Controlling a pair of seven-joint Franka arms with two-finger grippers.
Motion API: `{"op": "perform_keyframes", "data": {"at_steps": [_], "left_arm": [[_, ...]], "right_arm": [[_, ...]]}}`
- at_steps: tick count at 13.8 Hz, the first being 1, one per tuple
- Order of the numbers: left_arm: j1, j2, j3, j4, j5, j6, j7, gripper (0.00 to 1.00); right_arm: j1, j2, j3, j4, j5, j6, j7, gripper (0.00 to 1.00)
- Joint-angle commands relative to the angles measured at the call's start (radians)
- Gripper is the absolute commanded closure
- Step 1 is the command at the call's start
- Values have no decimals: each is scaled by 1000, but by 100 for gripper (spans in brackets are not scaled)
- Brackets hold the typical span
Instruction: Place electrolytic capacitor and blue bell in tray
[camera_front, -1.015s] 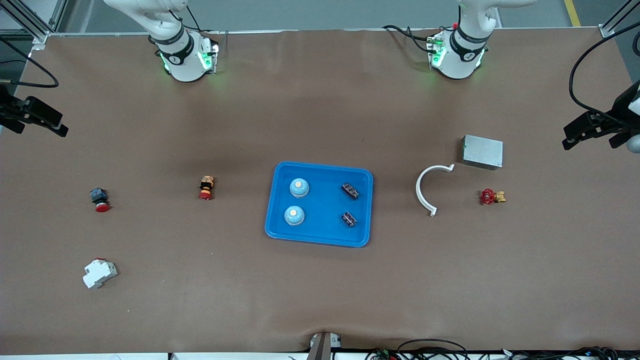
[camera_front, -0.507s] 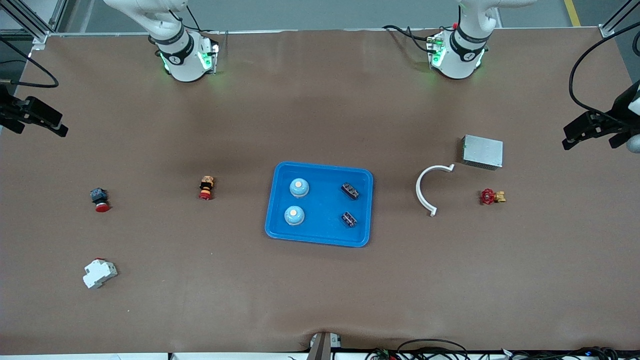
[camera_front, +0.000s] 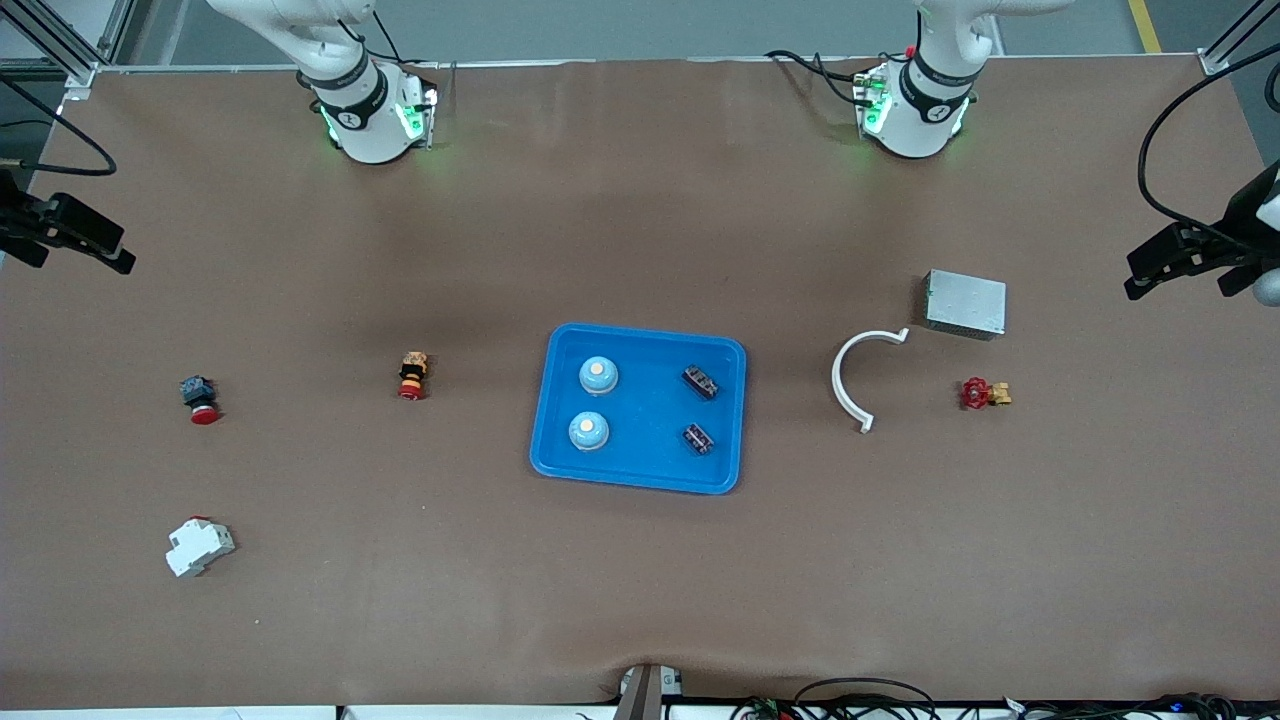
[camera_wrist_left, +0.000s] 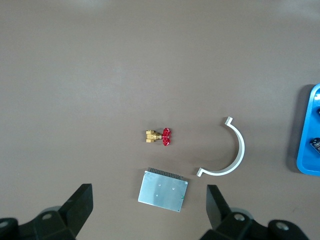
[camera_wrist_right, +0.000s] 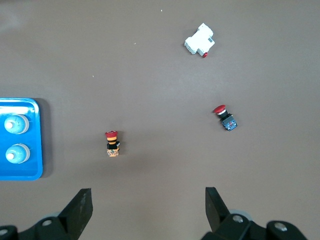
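The bright blue tray (camera_front: 640, 482) lies at the table's middle. Two blue bells (camera_front: 598, 375) (camera_front: 589, 431) stand in it toward the right arm's end. Two dark electrolytic capacitors (camera_front: 700, 381) (camera_front: 697, 438) lie in it toward the left arm's end. My left gripper (camera_wrist_left: 148, 192) hangs open and empty, high over the grey metal box (camera_wrist_left: 163, 190). My right gripper (camera_wrist_right: 148, 192) is open and empty too, high over bare table near the orange push button (camera_wrist_right: 113, 143). The right wrist view catches the tray's edge (camera_wrist_right: 39, 140) with both bells.
Toward the left arm's end lie the grey metal box (camera_front: 965, 303), a white curved clip (camera_front: 845, 375) and a red-handled brass valve (camera_front: 983, 393). Toward the right arm's end are the orange push button (camera_front: 412, 375), a red-capped button (camera_front: 199, 398) and a white breaker (camera_front: 199, 546).
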Motion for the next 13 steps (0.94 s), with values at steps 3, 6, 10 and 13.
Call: {"op": "perform_keyframes", "data": {"at_steps": [3,6,10,13], "left_arm": [[1,11,-2,28,-25,-20,5,0],[1,11,-2,28,-25,-20,7,0],[-6,13,-2,41,-21,-20,4,0],[-7,13,-17,42,-26,-20,5,0]], "right_arm": [[-2,-28,-1,-26,-2,12,-6,0],[-2,-28,-1,-26,-2,12,-4,0],[-2,-28,-1,-26,-2,12,-4,0],[-2,-28,-1,-26,0,10,-6,0]]}}
